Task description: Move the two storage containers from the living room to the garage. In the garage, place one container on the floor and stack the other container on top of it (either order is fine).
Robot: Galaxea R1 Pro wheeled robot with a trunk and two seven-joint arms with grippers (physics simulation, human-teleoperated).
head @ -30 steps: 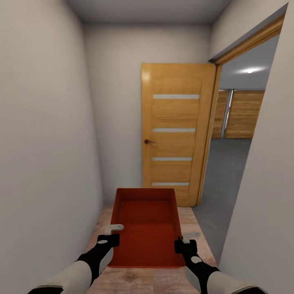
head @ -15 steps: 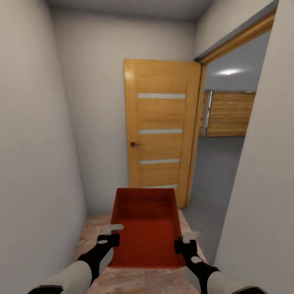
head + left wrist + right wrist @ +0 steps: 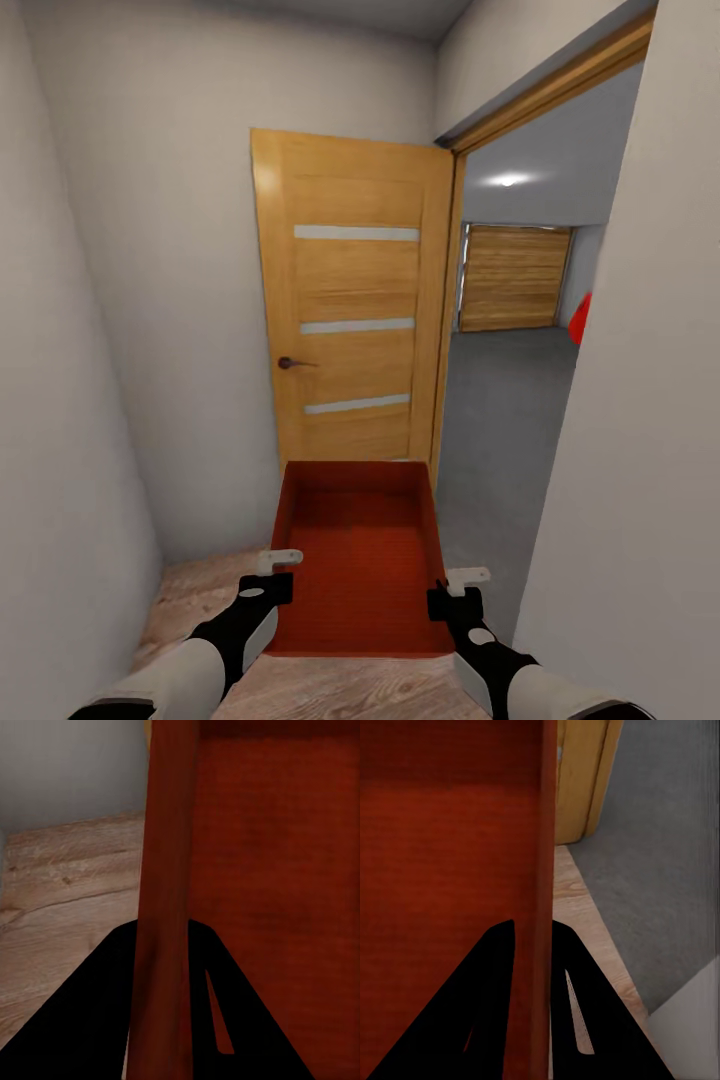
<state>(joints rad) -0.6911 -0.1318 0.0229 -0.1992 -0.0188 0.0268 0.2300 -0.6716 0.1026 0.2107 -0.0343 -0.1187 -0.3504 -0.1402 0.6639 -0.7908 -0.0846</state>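
One orange-red storage container [image 3: 357,555] hangs level in front of me above the light wood plank floor. My left gripper [image 3: 279,572] is shut on its left wall [image 3: 166,892], and my right gripper [image 3: 455,590] is shut on its right wall [image 3: 544,870]. Through the doorway at right lies the garage with its dark grey concrete floor [image 3: 495,420] and a wooden slatted door [image 3: 512,277]. A sliver of the red car [image 3: 579,318] peeks past the wall edge.
An open wooden door [image 3: 350,305] stands straight ahead, swung against the end wall. White walls close in at left [image 3: 60,400] and right [image 3: 630,450]. The doorway into the garage opens ahead to the right, with grey floor [image 3: 660,870] just past the threshold.
The whole view has swung to the right: the door slid leftward in the picture, more of the garage shows, and the red car's edge has appeared. The container and both grippers keep their hold.
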